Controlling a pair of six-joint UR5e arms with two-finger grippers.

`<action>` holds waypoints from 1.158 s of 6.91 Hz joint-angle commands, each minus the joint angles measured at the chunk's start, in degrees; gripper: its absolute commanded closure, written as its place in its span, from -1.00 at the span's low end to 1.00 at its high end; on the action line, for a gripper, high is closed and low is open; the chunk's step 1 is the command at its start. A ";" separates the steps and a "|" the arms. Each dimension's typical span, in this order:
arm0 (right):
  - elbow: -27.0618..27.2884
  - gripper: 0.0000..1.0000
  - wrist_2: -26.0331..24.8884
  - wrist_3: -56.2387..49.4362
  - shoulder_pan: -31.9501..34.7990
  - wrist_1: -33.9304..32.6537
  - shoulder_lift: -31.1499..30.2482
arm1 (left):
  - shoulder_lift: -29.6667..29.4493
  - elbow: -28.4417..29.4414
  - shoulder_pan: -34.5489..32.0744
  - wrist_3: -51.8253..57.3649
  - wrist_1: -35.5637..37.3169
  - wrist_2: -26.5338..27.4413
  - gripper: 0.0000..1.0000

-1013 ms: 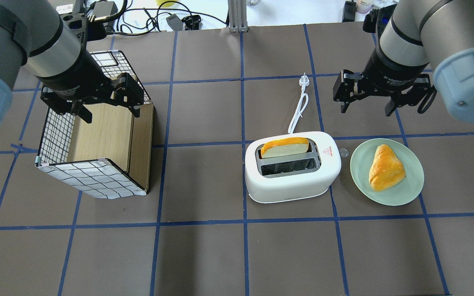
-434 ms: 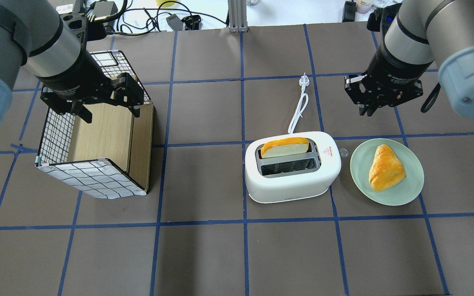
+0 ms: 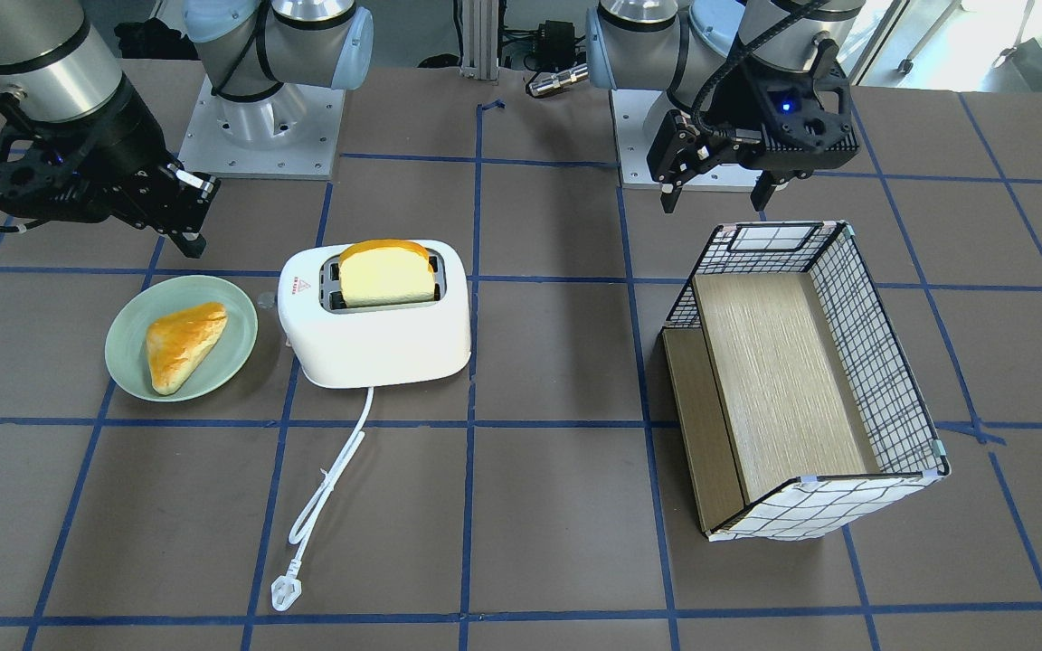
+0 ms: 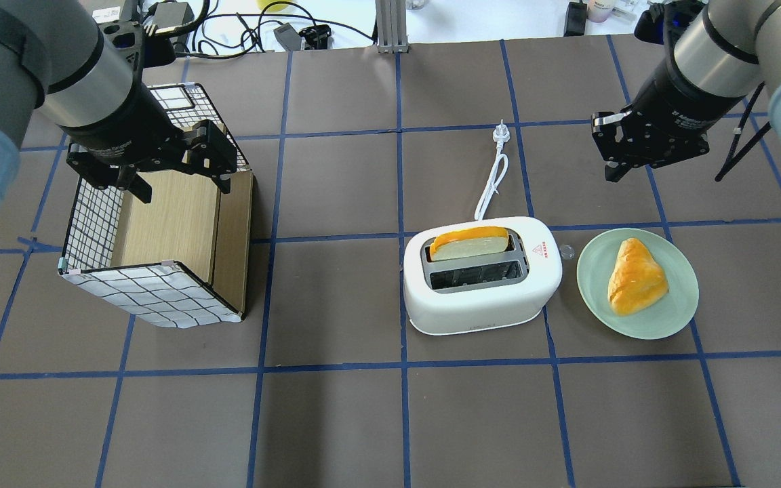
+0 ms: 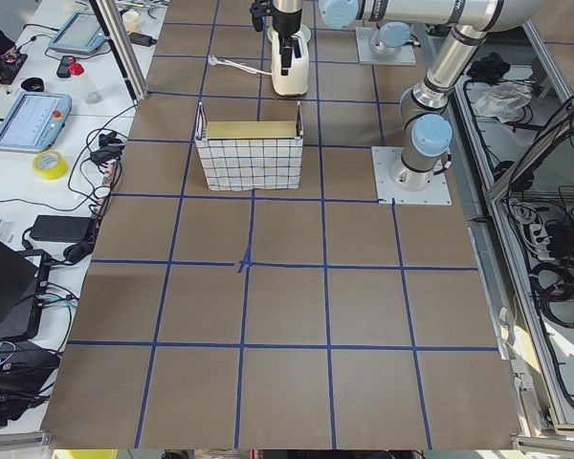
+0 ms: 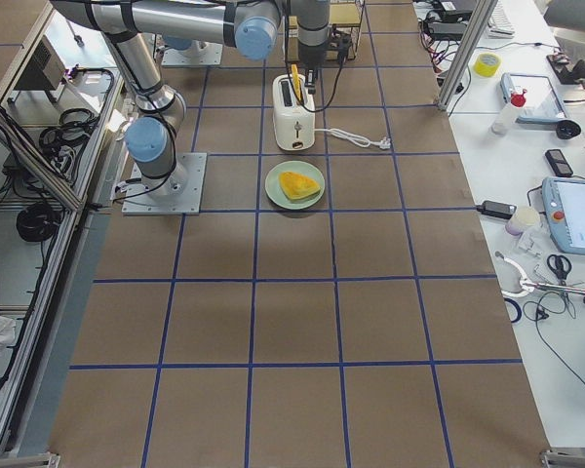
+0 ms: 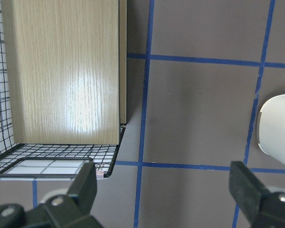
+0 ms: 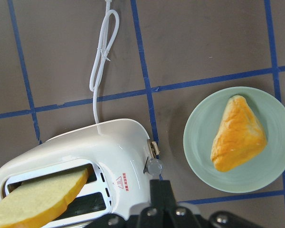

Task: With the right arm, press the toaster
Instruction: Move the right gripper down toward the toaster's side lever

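The white toaster (image 4: 482, 285) stands mid-table with a bread slice (image 4: 468, 242) upright in its far slot. Its lever knob (image 4: 567, 251) sticks out of the end that faces the plate. My right gripper (image 4: 617, 169) is shut and empty, above the table behind and to the right of the toaster. In the right wrist view its closed fingertips (image 8: 160, 190) hang just below the knob (image 8: 155, 166) beside the toaster (image 8: 109, 147). My left gripper (image 4: 180, 186) is open and empty above the basket (image 4: 160, 291).
A green plate (image 4: 590, 285) with a pastry (image 4: 634, 276) sits right of the toaster. The white cord (image 4: 492, 179) and plug (image 4: 501, 132) run away behind the toaster. The wire basket with a wooden insert lies at the left.
My right gripper has closed from wide open, turned, and moved right and a little farther back. The left arm, toaster and plate have not moved.
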 commanded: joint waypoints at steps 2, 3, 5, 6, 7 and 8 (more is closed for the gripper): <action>6.15 1.00 12.40 -12.43 -6.87 -0.53 0.14 | 0.00 -0.01 0.00 0.00 0.00 0.01 -1.00; 9.04 1.00 14.81 -17.01 -10.56 -0.53 0.14 | 0.00 0.08 0.00 0.00 0.00 0.01 -1.00; 15.28 1.00 19.81 -23.27 -14.27 -3.32 0.23 | 0.00 -0.01 0.00 0.00 0.00 0.01 -1.00; 18.27 1.00 20.28 -24.77 -14.63 -5.95 0.23 | 0.00 -0.01 0.00 0.00 0.00 0.01 -1.00; 19.78 1.00 20.63 -24.87 -14.64 -7.63 0.32 | 0.00 -0.01 0.00 0.00 0.00 0.01 -1.00; 20.84 1.00 24.20 -26.01 -14.64 -7.82 0.93 | 0.00 -0.01 0.00 0.00 0.00 0.01 -1.00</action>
